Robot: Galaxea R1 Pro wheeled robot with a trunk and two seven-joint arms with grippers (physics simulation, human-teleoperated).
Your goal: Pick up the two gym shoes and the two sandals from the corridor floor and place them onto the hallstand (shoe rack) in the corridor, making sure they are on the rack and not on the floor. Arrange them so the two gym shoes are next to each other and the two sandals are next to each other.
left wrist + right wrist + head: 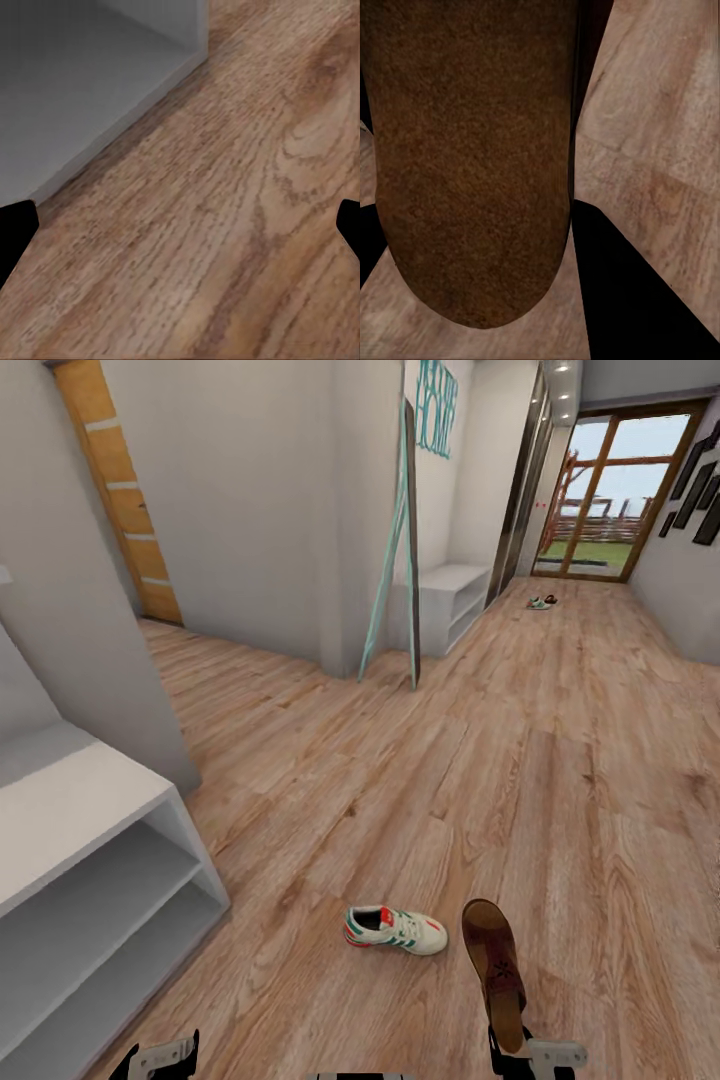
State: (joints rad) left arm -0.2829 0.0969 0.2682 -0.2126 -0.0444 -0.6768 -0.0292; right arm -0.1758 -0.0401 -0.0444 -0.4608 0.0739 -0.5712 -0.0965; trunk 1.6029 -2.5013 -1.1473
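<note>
With the right gripper (512, 1050) clamped on one sandal (494, 970) jutting forward from its fingers, keep that grip firm while carrying it to the grey rack (90, 880) left of the wide-open left gripper (160, 1057).

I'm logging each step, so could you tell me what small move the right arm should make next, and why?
Probably carry the sandal over to the grey shelf unit at the robot's left. The right gripper appears closed on the sandal's near end, and the bench top looks bare. One gym shoe lies on the floor beside it, with more shoes far down the corridor.
</note>
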